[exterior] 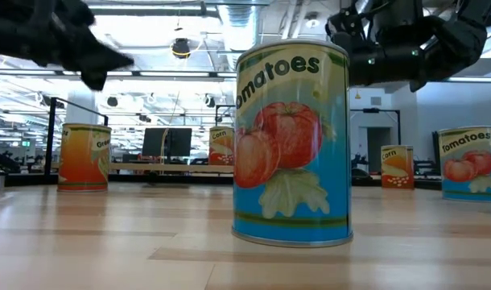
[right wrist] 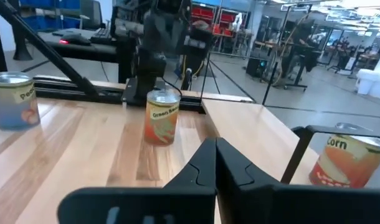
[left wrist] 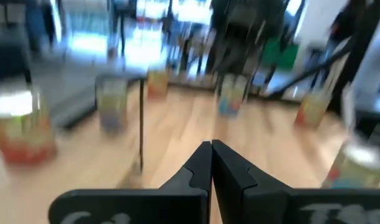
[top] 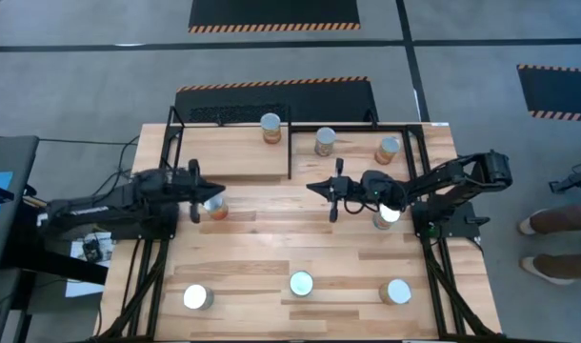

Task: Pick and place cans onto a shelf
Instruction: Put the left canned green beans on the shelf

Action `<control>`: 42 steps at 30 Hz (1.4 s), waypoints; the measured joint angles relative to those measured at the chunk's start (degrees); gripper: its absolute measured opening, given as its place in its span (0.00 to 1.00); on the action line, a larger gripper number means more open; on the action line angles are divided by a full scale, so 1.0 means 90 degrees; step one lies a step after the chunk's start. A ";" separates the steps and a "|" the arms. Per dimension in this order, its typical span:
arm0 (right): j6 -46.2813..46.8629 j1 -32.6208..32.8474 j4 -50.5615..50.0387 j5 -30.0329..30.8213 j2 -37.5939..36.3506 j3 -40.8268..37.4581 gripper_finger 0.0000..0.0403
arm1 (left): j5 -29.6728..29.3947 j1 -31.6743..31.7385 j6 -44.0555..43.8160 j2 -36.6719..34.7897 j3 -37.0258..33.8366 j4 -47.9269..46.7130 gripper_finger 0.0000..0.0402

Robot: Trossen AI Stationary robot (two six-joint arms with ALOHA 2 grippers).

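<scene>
One can stands upright on the light wooden shelf [top: 238, 160] with its black frame, at the table's far side, and two on the table to its right. A green-beans can [top: 215, 209] stands on the table left of centre. My left gripper [top: 212, 194] is shut and empty, just above and beside that can's top. My right gripper [top: 315, 188] is shut and empty over the table's middle. It points toward the table's left, at the same can [right wrist: 162, 116]. Another can [top: 386, 215] stands under my right arm.
Three more cans stand in a row near the front edge [top: 197, 297] [top: 301, 284] [top: 396, 292]; the middle one is the tomatoes can [exterior: 292, 141]. The shelf's black posts [top: 290, 152] rise at its corners and middle. A person's legs [top: 557, 221] show beyond the table's right edge.
</scene>
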 joint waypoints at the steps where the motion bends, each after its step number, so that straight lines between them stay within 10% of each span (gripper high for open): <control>1: 0.0000 0.0000 -0.0021 0.0001 0.0000 0.0000 0.03 | -0.0192 -0.0095 -0.0087 0.0293 0.0112 -0.0135 0.00; 8: 0.0024 0.0012 -0.0277 0.0003 0.0000 0.0000 0.03 | -0.1198 -0.0449 -0.0441 0.2124 0.1606 -0.2143 0.04; 18: 0.0102 0.0012 -0.0401 0.0013 0.0000 0.0000 0.04 | -0.0786 -0.0469 -0.0890 0.3777 0.3223 -0.4888 0.20; 32: 0.0117 0.0010 -0.0416 0.0010 0.0000 0.0000 0.04 | -0.1020 -0.1095 -0.1017 0.5032 0.3344 -0.5282 0.37; 42: 0.0117 0.0010 -0.0440 0.0010 0.0000 0.0000 0.04 | -0.1479 -0.1319 -0.0691 0.5199 0.3356 -0.5434 0.11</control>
